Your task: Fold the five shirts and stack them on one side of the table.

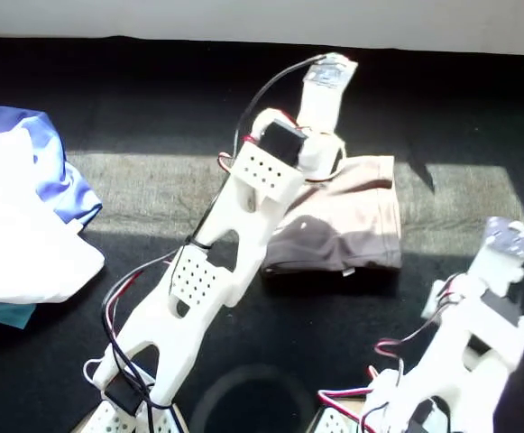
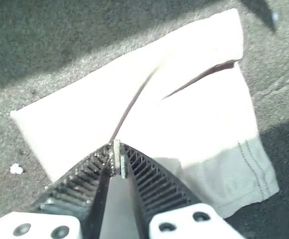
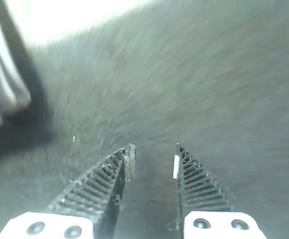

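One folded shirt [image 1: 361,212] is seen mid-frame on the dark, sun-striped counter [image 1: 153,185]; left tool [image 2: 117,158] closed empty, right tool [image 3: 152,160] parted, empty.

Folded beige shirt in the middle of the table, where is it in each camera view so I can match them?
High view: the folded beige shirt lies mid-table, partly hidden by the left arm.
Left wrist view: it spreads just beyond the shut left gripper.
Right wrist view: a pale cloth edge beside the open right gripper, probably this shirt.
Shared landmark: the dark table cover.
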`<state>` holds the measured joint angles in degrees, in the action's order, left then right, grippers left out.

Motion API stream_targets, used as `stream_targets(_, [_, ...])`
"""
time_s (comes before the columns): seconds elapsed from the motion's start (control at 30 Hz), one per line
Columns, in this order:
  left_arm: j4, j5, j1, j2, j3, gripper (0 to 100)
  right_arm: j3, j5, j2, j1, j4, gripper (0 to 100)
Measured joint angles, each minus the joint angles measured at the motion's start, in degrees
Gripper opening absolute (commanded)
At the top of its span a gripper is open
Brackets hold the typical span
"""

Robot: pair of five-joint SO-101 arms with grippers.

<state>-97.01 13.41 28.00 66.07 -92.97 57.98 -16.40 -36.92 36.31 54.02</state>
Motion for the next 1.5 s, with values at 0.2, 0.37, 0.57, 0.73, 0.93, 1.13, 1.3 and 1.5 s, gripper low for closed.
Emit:
stream_targets(0.2, [-0.4, 0.0, -0.3, 8.3, 0.1, 1, -14.6, 1.7, 0.0, -9.7, 12.0, 13.5])
stream_targets(0.37, [2.4, 0.0, -4.0, 9.8, 0.0, 1, -16.1, 1.7, 0.0, -25.3, 13.5, 13.5])
stream_targets(0.57, [3.2, 0.1, -7.8, 12.1, 0.1, 1, -9.1, 1.7, 2.6, -33.9, 6.2, 13.5])
stream_targets(0.73, [3.3, 0.0, -8.1, 12.9, 0.0, 1, -0.1, 1.7, 6.3, -33.5, -2.0, 13.5])
stream_targets(0.93, [3.3, 0.0, -8.0, 12.9, 0.0, 1, 1.2, 1.7, 7.4, -29.5, -4.0, 13.5])
stream_targets(1.13, [-2.0, 0.0, -8.0, 6.1, 0.0, 1, -3.3, 1.7, -0.8, -29.3, 5.8, 13.5])
stream_targets(1.3, [-3.6, 0.0, -9.7, -3.2, 0.0, 1, -11.0, 1.7, -12.2, -29.4, 14.1, 13.8])
stream_targets(1.5, [-4.2, 0.0, -12.0, -12.6, 1.3, 1, -20.3, 3.1, -9.3, -29.4, 17.1, 16.5])
